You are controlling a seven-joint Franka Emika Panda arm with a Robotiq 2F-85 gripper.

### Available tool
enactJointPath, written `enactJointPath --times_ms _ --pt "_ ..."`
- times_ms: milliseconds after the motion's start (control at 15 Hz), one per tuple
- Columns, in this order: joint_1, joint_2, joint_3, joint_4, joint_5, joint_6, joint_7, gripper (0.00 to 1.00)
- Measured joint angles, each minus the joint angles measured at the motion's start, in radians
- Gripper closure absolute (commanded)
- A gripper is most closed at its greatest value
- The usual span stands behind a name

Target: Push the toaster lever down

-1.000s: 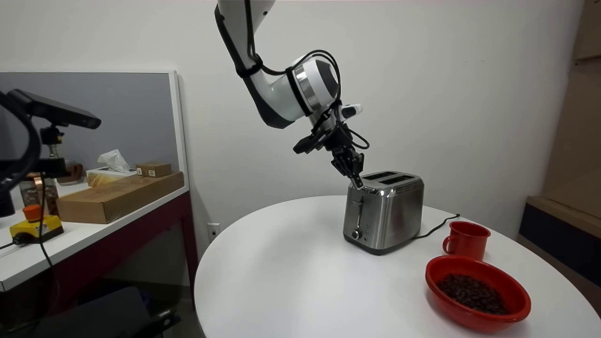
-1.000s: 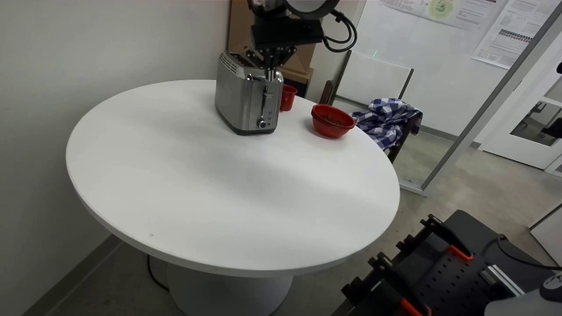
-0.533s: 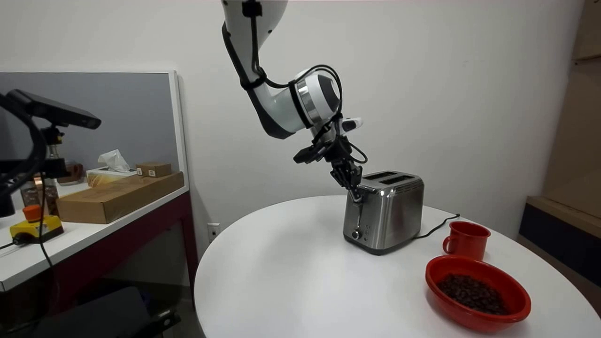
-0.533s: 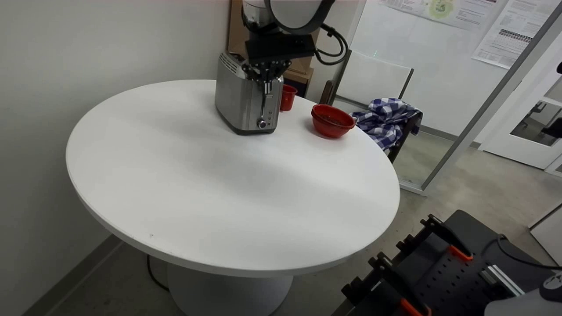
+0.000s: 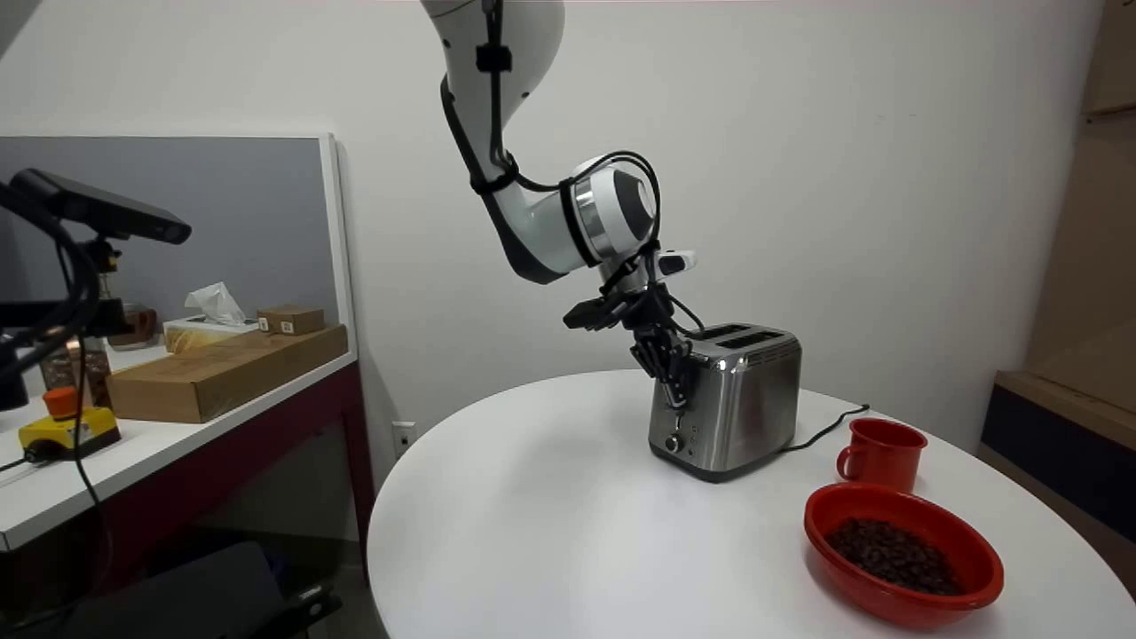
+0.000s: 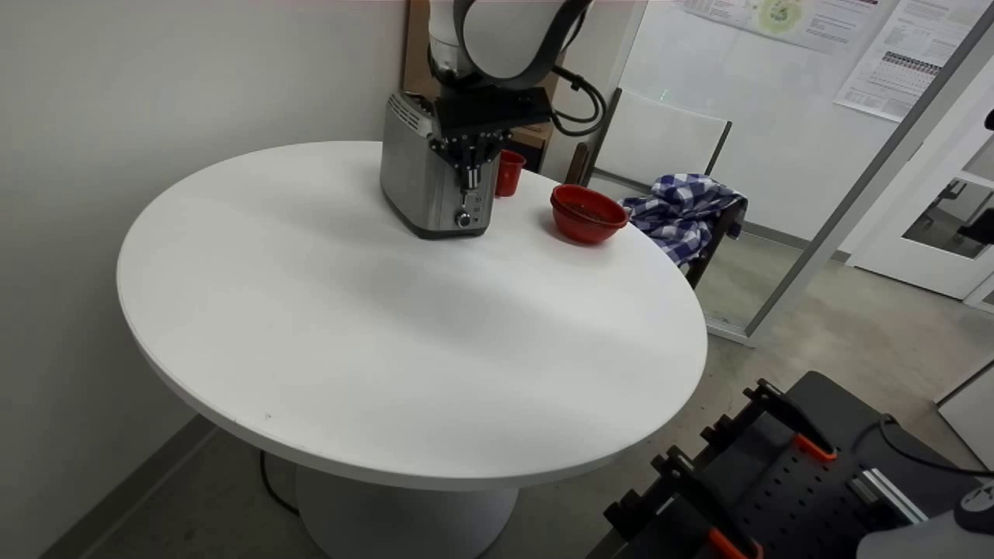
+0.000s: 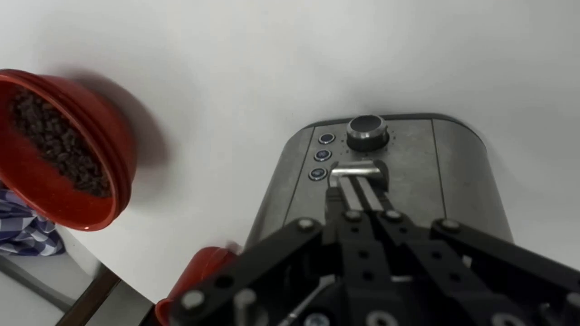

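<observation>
The brushed-steel toaster (image 5: 754, 408) stands upright on the white table, its end face with the lever slot and knob turned outward. It also shows in an exterior view (image 6: 419, 171) and in the wrist view (image 7: 417, 176). In the wrist view the lever (image 7: 355, 169) is a shiny bar low on the end face, just above the round knob (image 7: 367, 132). My gripper (image 7: 353, 180) has its fingers together, with nothing seen between them. The tips are at the lever's upper side and appear to touch it. In both exterior views the gripper (image 5: 677, 399) (image 6: 471, 183) covers most of the slot and lever.
A red mug (image 5: 883, 454) stands beside the toaster. A red bowl (image 5: 905, 555) with dark beans sits nearer the table edge; both show in the wrist view too. The toaster's cord (image 5: 830, 428) runs behind it. A wall is close behind the table (image 6: 404, 334).
My gripper has moved down along the toaster's end face, from its top edge to low on the slot. The lever has come down from the top of the slot. The toaster has stayed put.
</observation>
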Motion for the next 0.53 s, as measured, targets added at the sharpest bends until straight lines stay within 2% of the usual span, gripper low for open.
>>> enactJointPath --times_ms 533 --pt "0.014 0.058 -0.025 0.042 0.084 -0.011 -0.128 0.99"
